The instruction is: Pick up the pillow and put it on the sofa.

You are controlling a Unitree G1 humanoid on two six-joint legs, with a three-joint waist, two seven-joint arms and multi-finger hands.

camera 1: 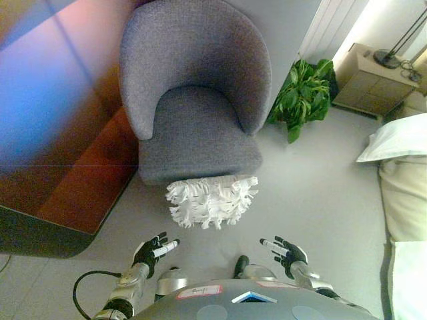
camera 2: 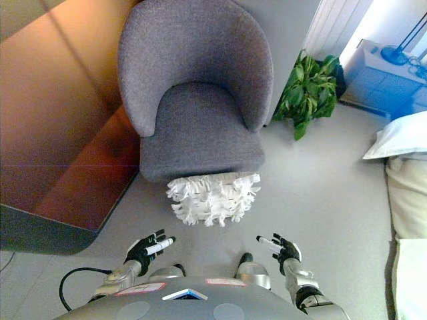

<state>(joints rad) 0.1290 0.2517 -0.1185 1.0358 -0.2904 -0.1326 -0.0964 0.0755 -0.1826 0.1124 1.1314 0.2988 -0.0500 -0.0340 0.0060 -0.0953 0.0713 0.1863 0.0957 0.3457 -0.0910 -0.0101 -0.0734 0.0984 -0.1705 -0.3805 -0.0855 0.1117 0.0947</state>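
Note:
A white shaggy pillow (camera 1: 212, 200) lies on the floor, leaning against the front edge of a grey armchair (camera 1: 197, 93) with a curved back. My left hand (camera 1: 152, 253) hovers low at the pillow's near left, fingers spread and holding nothing. My right hand (camera 1: 287, 253) is at the pillow's near right, also open with straight fingers. Both hands are a short way from the pillow and do not touch it. The chair's seat (camera 2: 200, 127) is bare.
A brown wooden wall or cabinet (camera 1: 60, 133) runs along the left. A green potted plant (camera 1: 303, 97) stands right of the chair. Beyond it are a small nightstand (camera 1: 370, 80) and a bed with pale bedding (camera 1: 403, 180) at the right edge.

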